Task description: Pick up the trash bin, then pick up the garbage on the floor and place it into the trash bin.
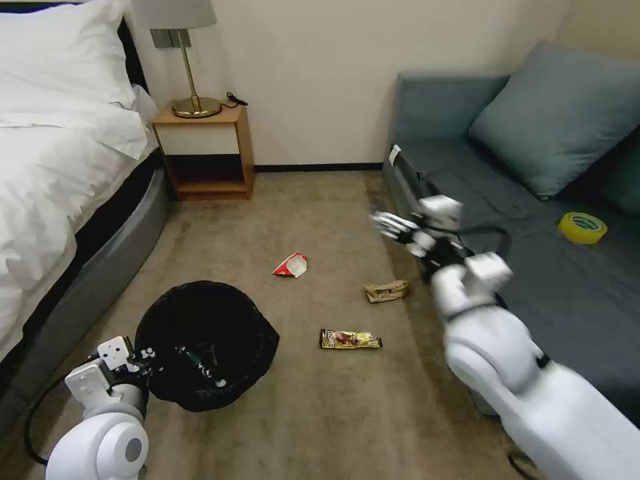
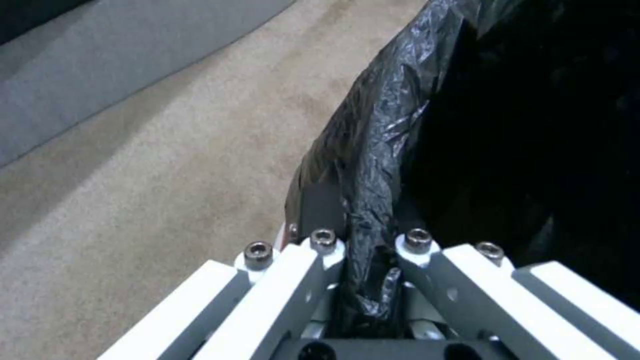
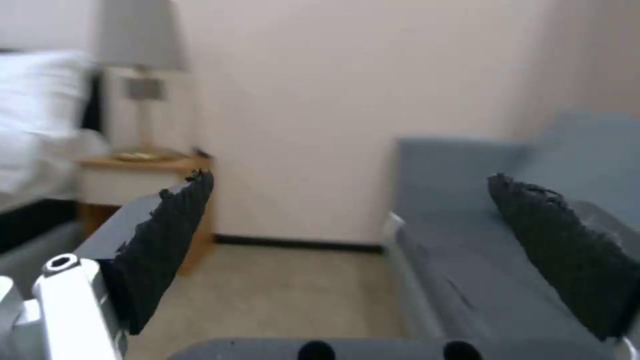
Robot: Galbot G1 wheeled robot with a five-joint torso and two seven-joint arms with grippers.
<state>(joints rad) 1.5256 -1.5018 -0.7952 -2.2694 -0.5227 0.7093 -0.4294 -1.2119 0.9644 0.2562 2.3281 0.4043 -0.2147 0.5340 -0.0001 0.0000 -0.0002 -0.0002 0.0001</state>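
The black trash bin (image 1: 207,343) with its bag liner is at the lower left, and my left gripper (image 1: 143,363) is shut on its near rim. In the left wrist view the left gripper (image 2: 363,240) pinches the crinkled liner (image 2: 387,125) at the rim. A small item with green and white glints (image 1: 200,365) lies inside the bin. Garbage lies on the carpet: a red-and-white carton scrap (image 1: 291,265), a tan paper wad (image 1: 386,291) and a brown-yellow snack wrapper (image 1: 350,339). My right gripper (image 1: 387,223) is raised beside the sofa's edge. It is open (image 3: 360,225) and holds nothing.
A bed (image 1: 60,167) runs along the left. A wooden nightstand (image 1: 207,150) with a lamp stands against the far wall. A grey sofa (image 1: 533,267) on the right carries a cushion and a yellow tape roll (image 1: 582,227). Carpet lies open between them.
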